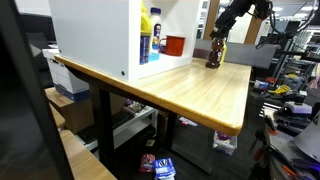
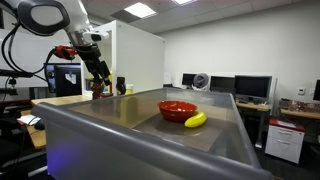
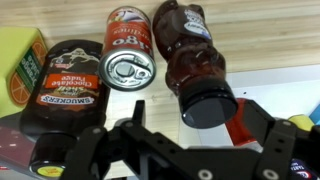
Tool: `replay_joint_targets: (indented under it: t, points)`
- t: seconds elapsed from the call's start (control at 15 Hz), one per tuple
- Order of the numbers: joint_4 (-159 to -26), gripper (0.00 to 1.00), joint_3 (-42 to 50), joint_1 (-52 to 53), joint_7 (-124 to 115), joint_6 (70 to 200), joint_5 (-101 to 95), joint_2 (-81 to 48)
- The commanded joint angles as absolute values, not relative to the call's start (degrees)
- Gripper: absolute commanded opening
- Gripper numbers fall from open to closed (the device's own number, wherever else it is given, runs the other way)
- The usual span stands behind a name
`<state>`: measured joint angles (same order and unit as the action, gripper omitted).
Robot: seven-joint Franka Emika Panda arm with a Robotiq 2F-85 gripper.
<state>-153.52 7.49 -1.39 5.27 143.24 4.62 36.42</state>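
The claw (image 3: 190,128) is shown spread wide above the counter (image 1: 195,95), with nothing gripped. Its jaws are set on either side of the black cap of a brown bottle (image 3: 190,60), one pad lying just beside the cap. A can (image 3: 130,55) is seen just beside the bottle, and a Smucker's bottle (image 3: 65,85) beyond the can. In an exterior view the brown bottle is seen upright near the counter's far end, close to a white cabinet (image 1: 95,35).
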Motion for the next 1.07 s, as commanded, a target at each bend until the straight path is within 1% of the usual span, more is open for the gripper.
replay_joint_targets:
  t: [0.0, 0.47, 0.67, 1.0]
  points:
    - [-152.79, 1.00, 7.52, -0.87, 4.29, 141.05, 6.59, 37.84]
    - [-150.73, 1.00, 5.72, 1.97, 3.02, 128.08, 10.23, 45.20]
    - [-149.56, 1.00, 1.00, -0.21, -2.08, 123.07, 7.18, 48.63]
    - [-147.50, 1.00, -5.59, -2.04, -9.30, 119.11, 3.33, 52.05]
